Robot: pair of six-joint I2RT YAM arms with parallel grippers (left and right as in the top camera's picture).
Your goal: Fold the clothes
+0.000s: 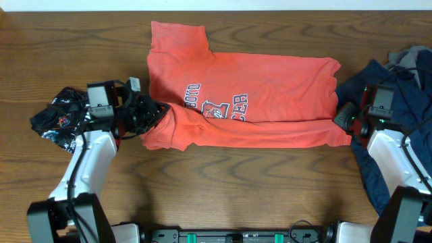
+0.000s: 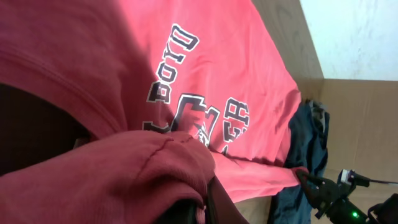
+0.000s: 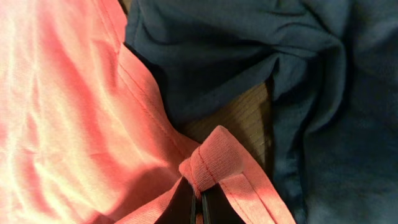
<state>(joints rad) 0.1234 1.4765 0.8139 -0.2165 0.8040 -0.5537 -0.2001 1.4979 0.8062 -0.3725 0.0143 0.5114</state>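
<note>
The coral-red T-shirt [image 1: 256, 101] lies across the table middle, lettering up, its lower part doubled over. My left gripper [image 1: 156, 113] is shut on a bunch of the shirt's left edge [image 2: 155, 163], which drapes over the fingers. At the right edge, my right gripper [image 1: 342, 116] is shut on the shirt's hem corner [image 3: 208, 163], the fabric pinched between closed fingertips [image 3: 186, 202]. A black white-lettered garment [image 1: 57, 116] is crumpled at the far left. Under the right arm lies a navy garment [image 1: 405, 101], which also shows in the right wrist view [image 3: 298, 74].
A grey piece of cloth [image 1: 412, 57] lies on top of the navy garment at the back right. Wooden table surface [image 1: 236, 182] shows in front of the shirt and behind it. The arms' bases stand at the front edge.
</note>
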